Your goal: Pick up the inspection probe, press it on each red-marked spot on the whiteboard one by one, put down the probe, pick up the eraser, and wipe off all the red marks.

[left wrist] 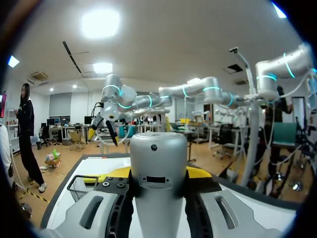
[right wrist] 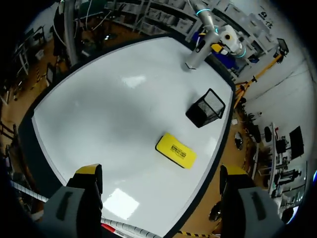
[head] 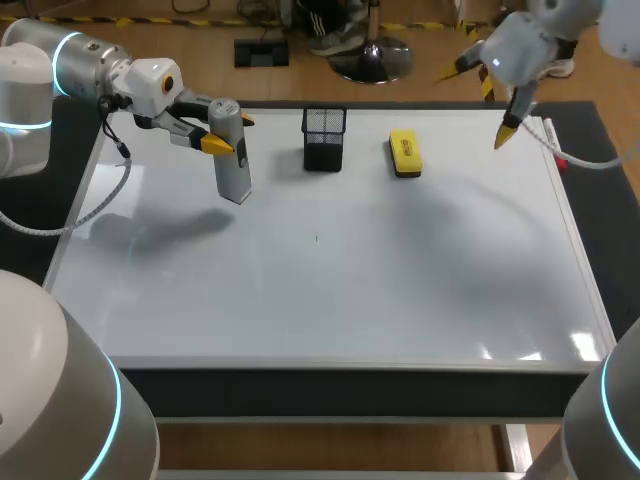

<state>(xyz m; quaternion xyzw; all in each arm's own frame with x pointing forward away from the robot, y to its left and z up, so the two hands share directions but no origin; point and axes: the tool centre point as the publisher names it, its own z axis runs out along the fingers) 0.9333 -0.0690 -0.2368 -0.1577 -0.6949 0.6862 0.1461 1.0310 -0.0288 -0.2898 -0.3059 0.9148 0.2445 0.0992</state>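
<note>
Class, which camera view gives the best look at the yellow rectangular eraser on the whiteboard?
The right wrist view: the yellow rectangular eraser lies whole and near, ahead of the open right end effector. The head view shows it smaller, beside the black mesh basket. In the left wrist view I cannot make it out.

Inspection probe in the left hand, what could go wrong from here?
The inspection probe sits tilted in the left hand, gripped near its top, so pressing down could make it pivot or slip. The black mesh holder stands nearby on the probe's side toward the middle; a sideways swing might knock it over.
</note>
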